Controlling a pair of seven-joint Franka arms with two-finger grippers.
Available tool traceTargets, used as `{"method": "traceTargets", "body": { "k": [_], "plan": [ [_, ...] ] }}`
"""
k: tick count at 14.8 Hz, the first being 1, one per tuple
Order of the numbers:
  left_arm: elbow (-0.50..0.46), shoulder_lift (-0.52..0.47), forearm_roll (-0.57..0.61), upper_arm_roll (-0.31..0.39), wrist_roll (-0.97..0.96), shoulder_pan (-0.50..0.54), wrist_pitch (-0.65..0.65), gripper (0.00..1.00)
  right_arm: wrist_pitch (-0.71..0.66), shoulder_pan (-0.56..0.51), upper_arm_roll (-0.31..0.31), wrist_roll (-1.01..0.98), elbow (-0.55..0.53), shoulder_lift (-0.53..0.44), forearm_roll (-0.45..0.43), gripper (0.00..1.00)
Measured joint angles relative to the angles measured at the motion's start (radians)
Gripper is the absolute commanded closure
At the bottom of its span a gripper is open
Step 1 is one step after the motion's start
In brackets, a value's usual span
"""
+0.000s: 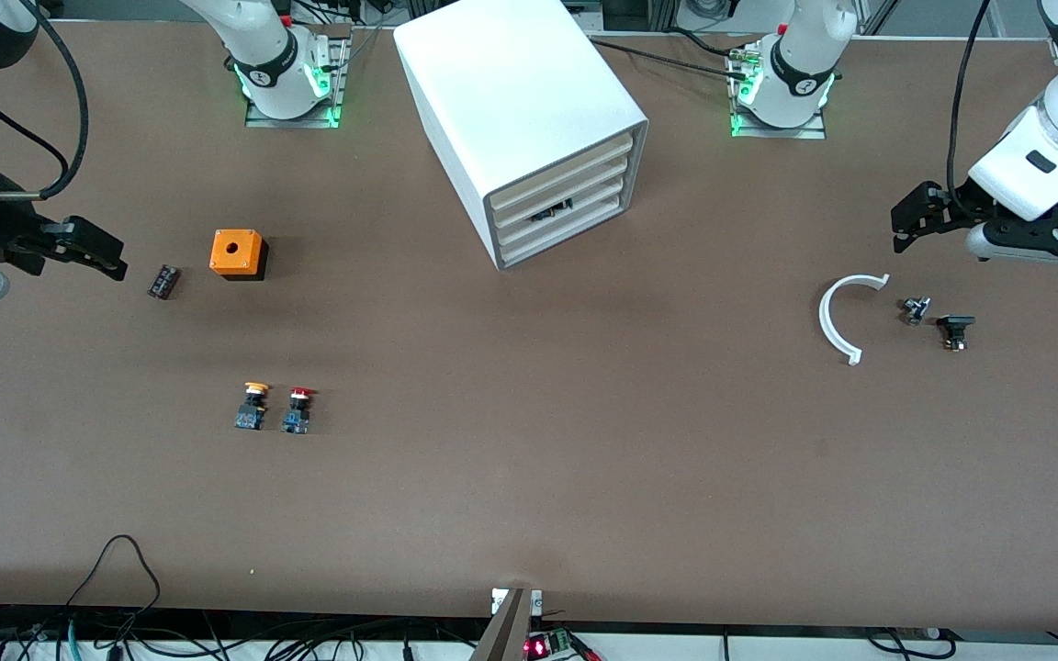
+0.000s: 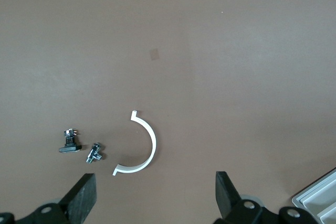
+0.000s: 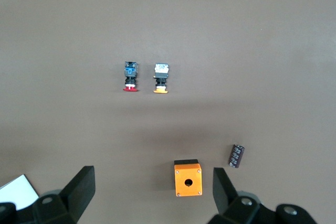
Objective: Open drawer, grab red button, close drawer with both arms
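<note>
The white cabinet (image 1: 520,101) stands mid-table near the arms' bases, its four cream drawer fronts (image 1: 575,176) all pushed in. I cannot tell which one is the task's drawer. The red-capped button (image 1: 298,409) (image 3: 130,76) lies on the table beside an orange-capped one (image 1: 253,407) (image 3: 161,78), nearer the front camera than the cabinet. My right gripper (image 1: 111,259) (image 3: 153,179) hangs open and empty over the table's right-arm end, near the orange cube (image 1: 238,254) (image 3: 188,179). My left gripper (image 1: 904,228) (image 2: 156,182) hangs open and empty over the left-arm end.
A small dark cylinder (image 1: 163,281) (image 3: 237,156) lies beside the orange cube. A white plastic arc (image 1: 823,317) (image 2: 154,140) and two small metal parts (image 1: 916,309) (image 1: 955,329) lie under the left gripper. Cables run along the table's front edge.
</note>
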Motion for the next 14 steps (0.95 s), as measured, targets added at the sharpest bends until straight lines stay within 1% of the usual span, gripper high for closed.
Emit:
{"method": "traceTargets", "body": {
  "k": [5,14],
  "plan": [
    [0.0,0.0,0.0,0.0,0.0,0.0,0.0,0.0,-0.001,0.0,0.0,-0.003,0.04,0.0,0.0,0.01],
    [0.0,0.0,0.0,0.0,0.0,0.0,0.0,0.0,-0.002,0.0,0.0,-0.003,0.04,0.002,0.0,0.0]
  ]
}}
